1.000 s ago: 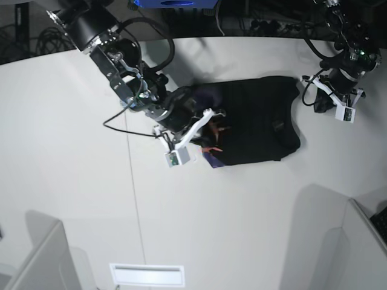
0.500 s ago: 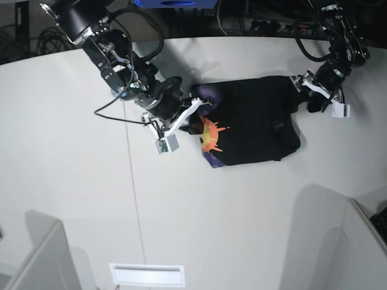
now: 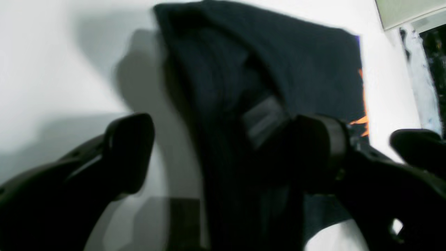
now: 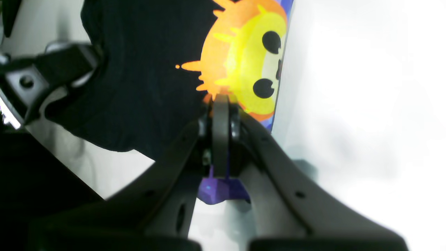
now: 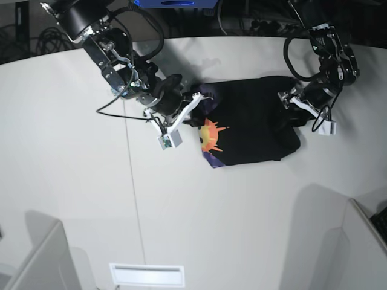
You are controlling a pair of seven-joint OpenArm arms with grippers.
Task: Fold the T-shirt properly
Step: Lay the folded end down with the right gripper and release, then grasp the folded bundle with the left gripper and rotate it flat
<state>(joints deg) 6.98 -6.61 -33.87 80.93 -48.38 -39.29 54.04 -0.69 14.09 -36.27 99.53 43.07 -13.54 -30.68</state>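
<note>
**A loose edge and a snagged fold are the risks here**

We see the shirt (image 5: 254,121) lying mostly folded on the table (image 5: 181,211), toward the far side and right of centre. Its black side is up, and the sun print (image 5: 210,136) shows along its left edge.

Our right gripper (image 4: 220,104) has its jaws pressed together. In its wrist view the tips sit right at the print's edge, but we cannot tell whether any cloth is pinched between them. If a layer is caught, pulling away would drag the left edge and undo the fold.

Our left gripper (image 3: 223,153) has its jaws wide apart at the shirt's right edge, straddling a dark ridge of cloth with nothing clamped. That view is blurred, so we judge the layers loosely. Closing here could take too many layers, or only the top one, and either would skew the next fold. The right edge also looks bunched rather than flat, so a lift from it may carry the wrinkle into the finished fold.
</note>
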